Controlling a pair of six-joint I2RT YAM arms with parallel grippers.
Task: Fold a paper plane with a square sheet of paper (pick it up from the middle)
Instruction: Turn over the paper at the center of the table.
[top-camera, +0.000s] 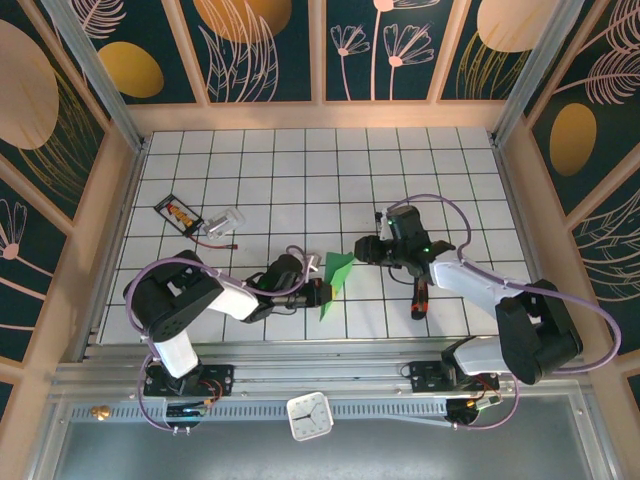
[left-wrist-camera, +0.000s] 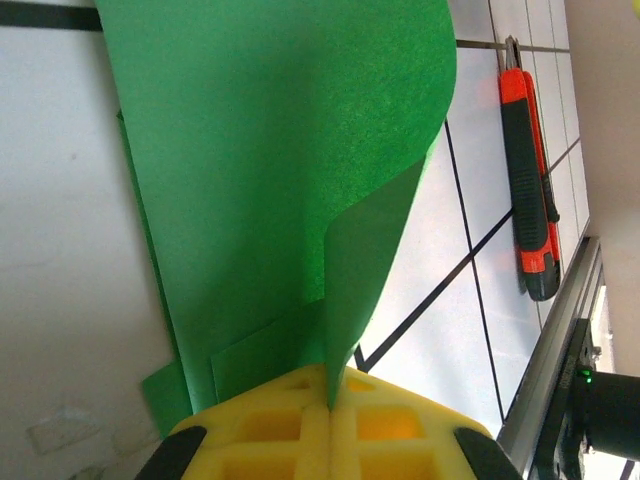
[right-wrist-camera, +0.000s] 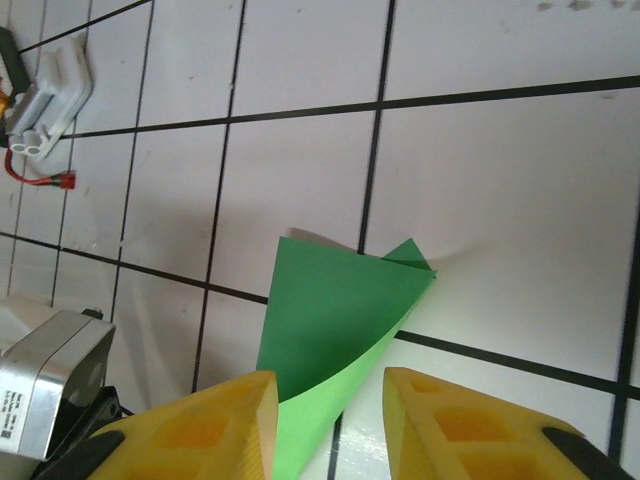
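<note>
A partly folded bright-green sheet of paper (top-camera: 340, 272) is seen just below the middle of the top view, raised off the white gridded tabletop (top-camera: 300, 170). Its long axis runs from upper right to lower left. The left end effector (top-camera: 321, 292) is closed tight on the sheet's lower left side. In the left wrist view its yellow fingers (left-wrist-camera: 270, 425) are pressed together, with the paper rising out of them.

The right end effector (top-camera: 366, 250) is placed just to the sheet's upper right, so the paper lies to its lower left. In the right wrist view its fingers (right-wrist-camera: 200, 430) are parted, and a loose green flap reaches into the gap unclamped.

An orange utility knife (top-camera: 420, 297) lies to the right, apart from the paper. Nothing is seen blocking the way. A white connector (top-camera: 226, 220) and a small packet (top-camera: 178, 212) lie well away at the upper left.
</note>
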